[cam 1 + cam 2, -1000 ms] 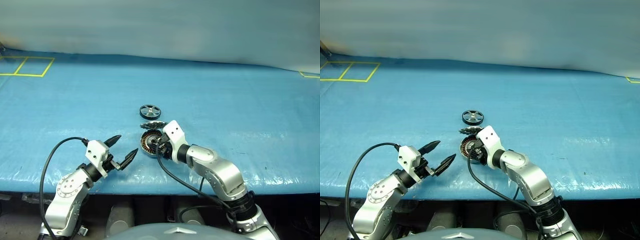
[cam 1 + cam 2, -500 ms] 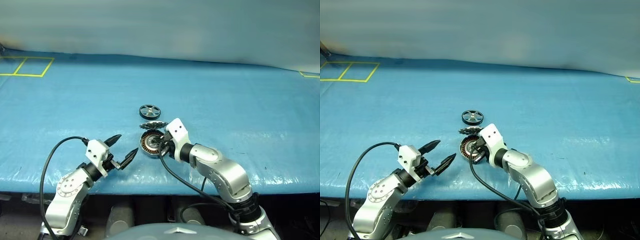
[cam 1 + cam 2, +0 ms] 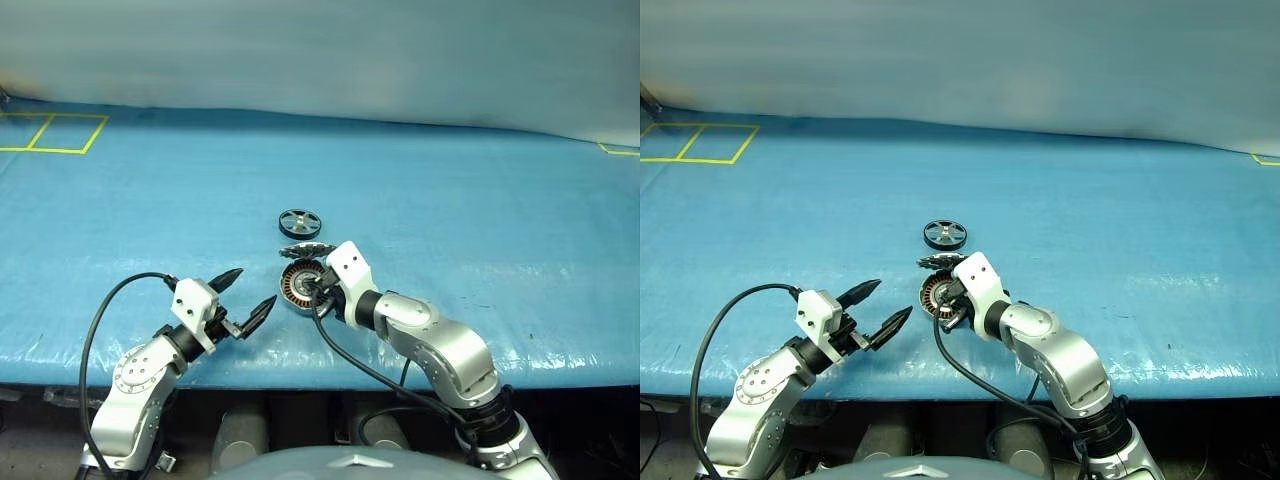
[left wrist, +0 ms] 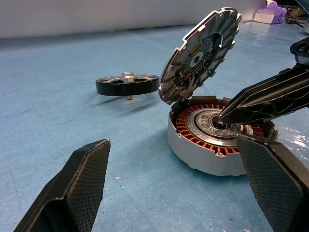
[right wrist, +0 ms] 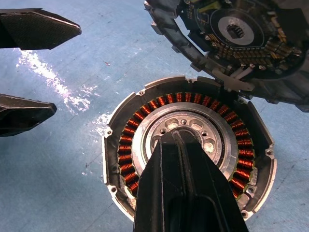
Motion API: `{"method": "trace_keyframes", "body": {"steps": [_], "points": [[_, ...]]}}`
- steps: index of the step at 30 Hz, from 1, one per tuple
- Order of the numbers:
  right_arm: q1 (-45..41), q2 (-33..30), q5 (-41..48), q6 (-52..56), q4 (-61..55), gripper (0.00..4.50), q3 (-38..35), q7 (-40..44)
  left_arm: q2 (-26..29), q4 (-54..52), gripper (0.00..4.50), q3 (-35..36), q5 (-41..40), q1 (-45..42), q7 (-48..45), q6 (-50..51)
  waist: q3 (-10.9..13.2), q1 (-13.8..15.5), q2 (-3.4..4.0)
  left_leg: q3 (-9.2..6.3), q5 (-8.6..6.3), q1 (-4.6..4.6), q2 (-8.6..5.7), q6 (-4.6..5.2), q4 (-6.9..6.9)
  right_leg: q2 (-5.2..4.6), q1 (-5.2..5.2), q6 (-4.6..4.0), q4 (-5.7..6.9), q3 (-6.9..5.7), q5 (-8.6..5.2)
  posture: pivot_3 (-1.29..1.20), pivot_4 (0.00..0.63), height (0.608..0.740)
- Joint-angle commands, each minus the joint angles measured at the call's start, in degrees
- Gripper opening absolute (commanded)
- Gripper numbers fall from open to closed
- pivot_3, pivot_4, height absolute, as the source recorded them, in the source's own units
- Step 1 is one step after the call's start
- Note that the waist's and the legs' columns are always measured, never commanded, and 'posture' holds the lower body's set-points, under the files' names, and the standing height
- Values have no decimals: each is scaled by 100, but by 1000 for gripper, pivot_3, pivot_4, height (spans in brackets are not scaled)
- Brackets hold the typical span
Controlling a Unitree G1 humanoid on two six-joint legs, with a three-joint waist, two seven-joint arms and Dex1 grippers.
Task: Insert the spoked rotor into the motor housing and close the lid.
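Observation:
The motor housing, a shallow silver cup with copper windings around a central bearing, lies on the blue table. Its lid stands tilted open on the hinge at the far side, with the dark inner face and toothed rim showing. The spoked rotor lies flat just beyond the lid, apart from both grippers. My right gripper is shut, its tips pointing down at the housing's central bearing, with nothing held. To the housing's left my left gripper is open and empty, pointing toward the housing.
The blue table cover stretches wide on all sides. Yellow tape lines mark the far left corner. A black cable loops beside the left arm near the table's front edge.
The right gripper's fingers have closed together over the housing's centre. The left arm, lid and rotor have not moved.

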Motion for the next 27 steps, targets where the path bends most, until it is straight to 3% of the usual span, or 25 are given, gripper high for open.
{"method": "trace_keyframes", "body": {"steps": [1, 27], "points": [[-82, 80, -53, -146, -17, 12, -40, -74, -7, -97, 4500, 52, 19, -3, 27, -87, 0, 0, 0, 0, 0, 0, 0, 0, 0, 0, 0, 0, 0, 0, 0, 0, 150, 740], [-88, 123, 16, 73, -202, 12, -16, -50, -7, -86, 4500, 26, 5, -20, 20, -68, 0, 0, 0, 0, 0, 0, 0, 0, 0, 0, 1, 0, 0, 0, 0, 0, 150, 740]]}}
